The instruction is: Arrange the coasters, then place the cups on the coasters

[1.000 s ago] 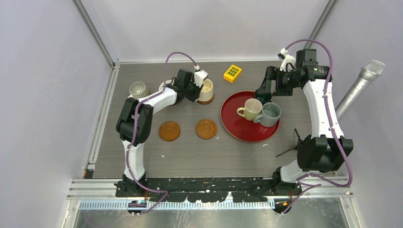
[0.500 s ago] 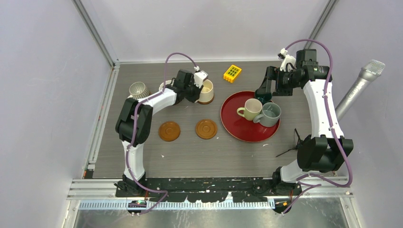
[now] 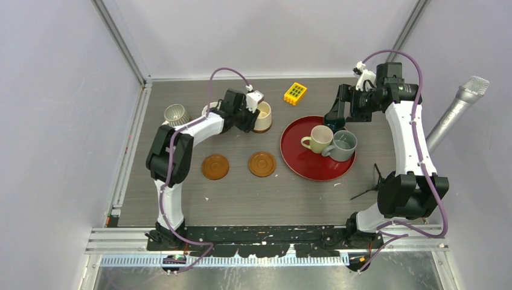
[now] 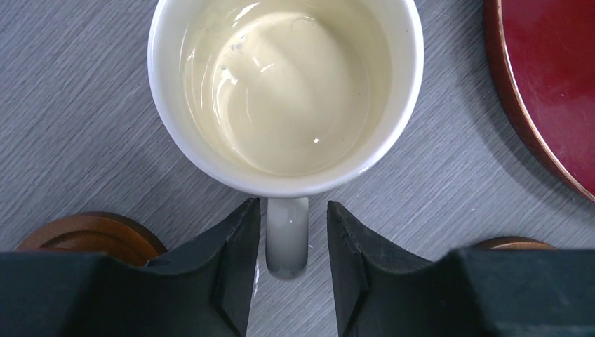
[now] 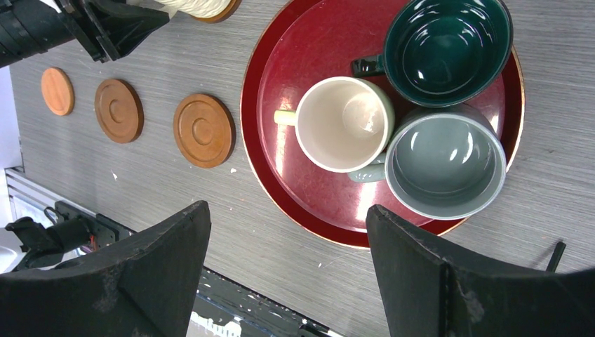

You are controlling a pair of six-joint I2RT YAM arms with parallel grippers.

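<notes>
The cream cup (image 4: pixel 288 91) stands upright on a coaster (image 3: pixel 261 128) at the back of the table. Its handle (image 4: pixel 286 239) sits between my left gripper's (image 4: pixel 291 207) fingers, with a gap on each side, so the jaws are open. Two bare coasters (image 3: pixel 215 167) (image 3: pixel 262 164) lie mid-table, and a third coaster (image 5: pixel 57 90) shows in the right wrist view. A pale green cup (image 3: pixel 319 139), a grey cup (image 3: pixel 343 145) and a dark teal cup (image 5: pixel 445 45) stand on the red tray (image 3: pixel 305 168). My right gripper (image 5: pixel 288 210) hovers wide open above the tray's far side. A ribbed grey cup (image 3: pixel 176 113) stands back left.
A yellow block (image 3: pixel 295 93) lies at the back beside the tray. A black tool (image 3: pixel 373 181) lies near the right arm's base. Brown coaster edges (image 4: pixel 91 235) show behind my left fingers. A silver microphone (image 3: pixel 459 109) leans in at the right wall.
My left gripper's jaws have parted from the cream cup's handle. Neither arm has otherwise moved, and the cups and coasters stay where they were.
</notes>
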